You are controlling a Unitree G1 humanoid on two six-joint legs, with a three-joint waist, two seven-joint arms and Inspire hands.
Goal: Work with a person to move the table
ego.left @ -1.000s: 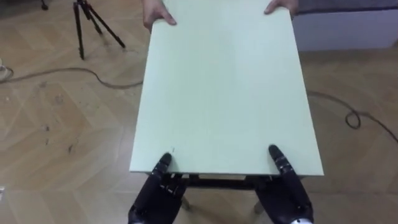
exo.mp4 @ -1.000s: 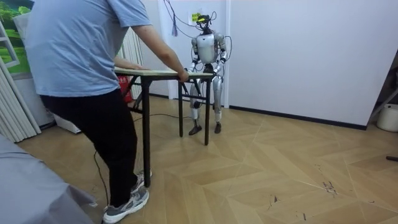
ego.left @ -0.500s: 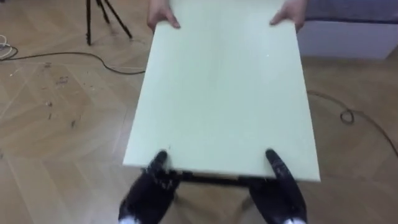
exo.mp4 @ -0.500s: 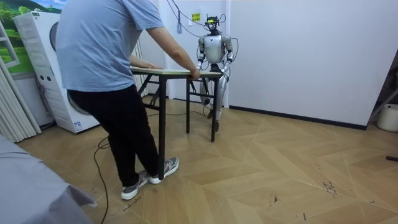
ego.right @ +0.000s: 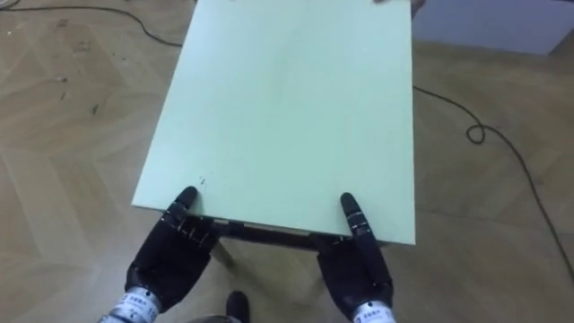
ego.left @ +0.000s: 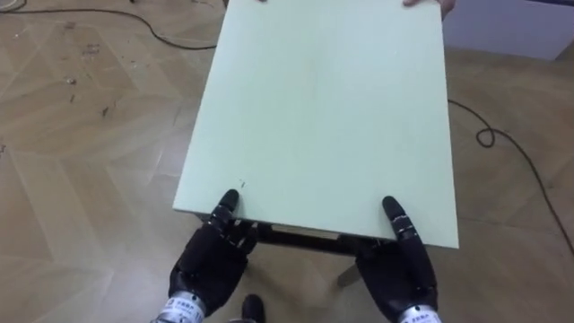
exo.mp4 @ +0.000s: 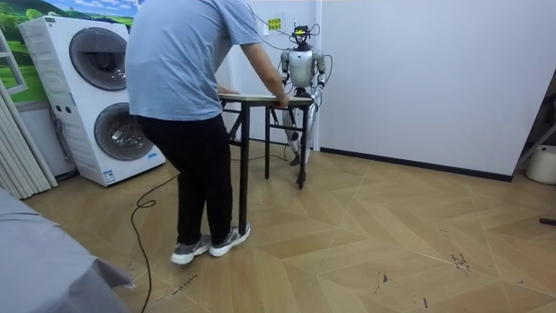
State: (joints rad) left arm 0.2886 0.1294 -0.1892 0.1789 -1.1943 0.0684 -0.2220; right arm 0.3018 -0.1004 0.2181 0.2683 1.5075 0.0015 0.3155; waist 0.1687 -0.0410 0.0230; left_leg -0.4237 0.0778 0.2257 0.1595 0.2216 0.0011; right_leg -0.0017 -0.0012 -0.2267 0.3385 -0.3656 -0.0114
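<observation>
Wood floor [ego.left: 81,161], white wall [exo.mp4: 417,69] behind the robot. Two stacked washers [exo.mp4: 95,96] at the room view's left. Pale green table [ego.left: 323,117] on dark legs sits between robot and person [exo.mp4: 187,78], its long side running away from the robot. Person stands at the far end, back to the room camera, arms out to the table's end; the person's hand [ego.left: 430,4] is on the far right corner. Robot stands at the near end by the wall. Left hand [ego.left: 208,260] grasps the near edge by the left corner, thumb on top, fingers under. Right hand [ego.left: 399,269] grasps the near edge by the right corner the same way. Cable [ego.left: 502,148] loops on the floor right of the table.
</observation>
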